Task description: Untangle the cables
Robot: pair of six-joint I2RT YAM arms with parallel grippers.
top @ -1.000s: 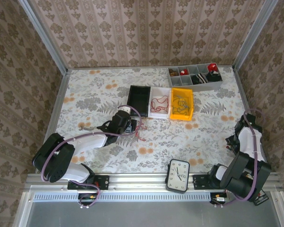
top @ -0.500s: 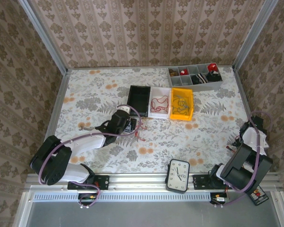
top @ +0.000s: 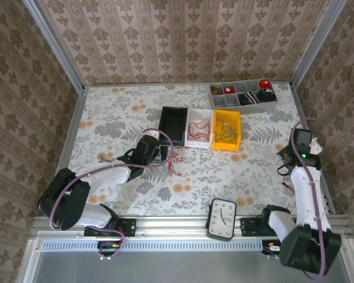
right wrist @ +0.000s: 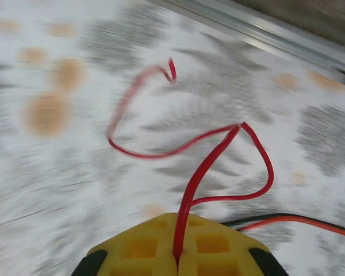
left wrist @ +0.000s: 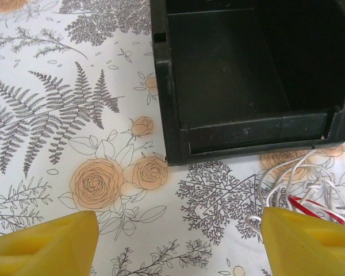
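One red cable (right wrist: pixel 236 129) pinched in right gripper (right wrist: pixel 178 254), whitish cables (left wrist: pixel 302 183) beside left gripper (left wrist: pixel 178 241)

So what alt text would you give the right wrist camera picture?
The right pincer, yellow-tipped, is shut on a thin red wire that loops out in front of it. Beyond lies a blurred floral table with a metal rail at its far edge.

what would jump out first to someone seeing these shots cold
The red cable stands out most, pinched in the shut yellow jaws of the right gripper and looping over the blurred floral table. Next comes the bright yellow bin mid-table, in a row with a white bin and a black bin. A tangle of whitish and red wires lies just before the black one, by the open left gripper.
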